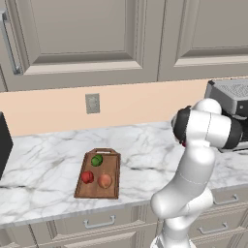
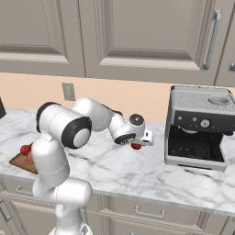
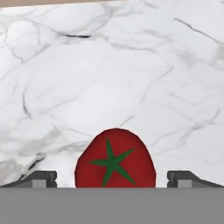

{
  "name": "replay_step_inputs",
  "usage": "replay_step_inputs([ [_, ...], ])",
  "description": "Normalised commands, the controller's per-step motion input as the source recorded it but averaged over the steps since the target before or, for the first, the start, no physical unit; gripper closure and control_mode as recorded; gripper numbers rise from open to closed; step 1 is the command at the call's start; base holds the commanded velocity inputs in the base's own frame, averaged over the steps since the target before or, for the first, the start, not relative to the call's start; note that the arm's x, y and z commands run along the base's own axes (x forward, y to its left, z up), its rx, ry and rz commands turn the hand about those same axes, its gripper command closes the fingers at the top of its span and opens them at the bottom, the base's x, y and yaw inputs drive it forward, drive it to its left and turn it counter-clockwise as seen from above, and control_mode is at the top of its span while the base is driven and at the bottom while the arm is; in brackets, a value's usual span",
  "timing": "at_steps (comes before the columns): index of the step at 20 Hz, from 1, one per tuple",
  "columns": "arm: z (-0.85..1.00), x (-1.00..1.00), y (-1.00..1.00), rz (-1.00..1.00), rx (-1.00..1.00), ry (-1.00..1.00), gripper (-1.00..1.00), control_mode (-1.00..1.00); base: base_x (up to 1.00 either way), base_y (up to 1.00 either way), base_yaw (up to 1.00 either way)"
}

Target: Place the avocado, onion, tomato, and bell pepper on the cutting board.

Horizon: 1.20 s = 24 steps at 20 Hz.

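With the end effector (image 3: 113, 181) spread apart around the tomato (image 3: 115, 158) on the table (image 3: 131, 78), a roll-away is risked if closure lands off-centre.

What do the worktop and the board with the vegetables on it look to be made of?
The counter looks like polished marble: white with grey veins. The cutting board looks like wood: matte brown, though no grain shows at this size.

No lettering to read anywhere here. The coffee machine (image 2: 198, 126) carries a dial, but no legible label or number.
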Motion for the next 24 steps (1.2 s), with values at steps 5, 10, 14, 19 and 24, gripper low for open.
replay_step_inputs([
  [5,-0.02,0.0,-0.16,0.0,0.0,0.0,-1.0,-1.0,0.0,0.0,0.0],
  [10,-0.1,0.11,-0.01,0.0,0.0,0.0,-1.0,-1.0,0.0,0.0,0.0],
  [14,-0.22,0.19,0.12,0.0,0.0,0.0,1.0,-1.0,0.0,0.0,0.0],
  [19,-0.22,0.01,0.12,0.0,0.0,0.01,1.0,-1.0,0.0,0.0,0.0],
  [24,-0.14,-0.12,0.0,-0.03,-0.01,0.06,1.0,-1.0,0.0,0.0,0.0],
])
